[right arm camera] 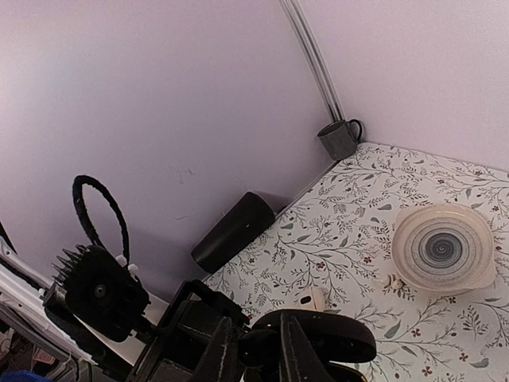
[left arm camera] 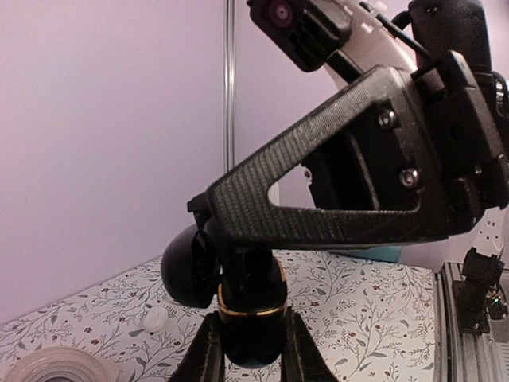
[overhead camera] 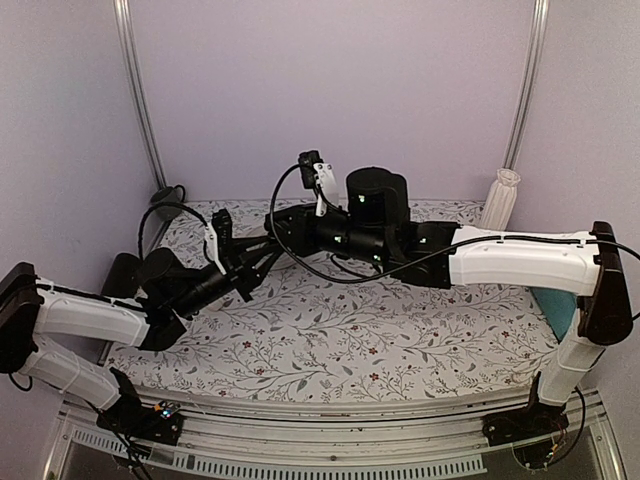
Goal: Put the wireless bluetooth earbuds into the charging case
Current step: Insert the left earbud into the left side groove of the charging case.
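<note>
My left gripper (left arm camera: 250,344) is shut on the base of the black charging case (left arm camera: 250,338), held upright above the table. The case has a gold rim, and its lid (left arm camera: 184,267) hangs open to the left. My right gripper (right arm camera: 259,354) reaches down over the case mouth, its textured finger (left arm camera: 318,199) crossing the left wrist view. The right fingers are opening, just beside the open lid (right arm camera: 326,334). From above, both grippers (overhead camera: 248,268) (overhead camera: 268,232) meet at the table's left middle, and the case is hidden among them.
A cream plate (right arm camera: 441,248) lies on the floral cloth with tiny white pieces (right arm camera: 392,281) at its edge. A small white oval case (right arm camera: 310,300) lies near the grippers. A black cylinder speaker (right arm camera: 233,231) lies on its side and a grey mug (right arm camera: 340,139) stands by the left wall.
</note>
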Action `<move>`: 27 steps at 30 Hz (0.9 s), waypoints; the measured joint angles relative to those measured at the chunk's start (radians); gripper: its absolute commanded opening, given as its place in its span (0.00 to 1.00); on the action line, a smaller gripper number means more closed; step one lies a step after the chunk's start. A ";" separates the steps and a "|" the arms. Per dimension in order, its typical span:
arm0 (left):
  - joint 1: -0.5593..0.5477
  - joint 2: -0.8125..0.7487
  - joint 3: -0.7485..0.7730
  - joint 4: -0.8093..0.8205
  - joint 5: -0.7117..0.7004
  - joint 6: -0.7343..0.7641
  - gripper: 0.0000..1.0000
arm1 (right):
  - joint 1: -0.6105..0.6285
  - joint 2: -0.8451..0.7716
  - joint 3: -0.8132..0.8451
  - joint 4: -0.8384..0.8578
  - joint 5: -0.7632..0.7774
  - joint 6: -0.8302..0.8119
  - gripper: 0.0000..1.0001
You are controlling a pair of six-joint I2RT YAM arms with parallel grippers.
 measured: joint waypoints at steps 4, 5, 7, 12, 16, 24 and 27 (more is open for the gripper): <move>0.000 -0.011 0.000 -0.012 -0.008 0.005 0.00 | 0.001 0.006 0.011 -0.003 0.003 -0.003 0.16; 0.000 -0.012 0.000 -0.014 -0.009 0.006 0.00 | 0.001 0.008 0.014 -0.008 0.003 -0.003 0.16; 0.000 -0.012 0.000 -0.018 -0.013 0.009 0.00 | 0.002 0.010 0.016 -0.012 0.006 -0.005 0.16; 0.000 -0.013 0.000 -0.034 -0.021 0.016 0.00 | 0.002 0.012 0.018 -0.023 0.017 -0.007 0.17; 0.000 -0.026 0.000 -0.048 -0.025 0.023 0.00 | 0.006 0.012 0.019 -0.025 0.025 -0.010 0.18; 0.000 -0.029 0.000 -0.050 -0.029 0.024 0.00 | 0.013 0.012 0.024 -0.030 0.041 -0.026 0.18; 0.000 -0.029 0.000 -0.051 -0.030 0.024 0.00 | 0.013 0.012 0.024 -0.031 0.045 -0.027 0.23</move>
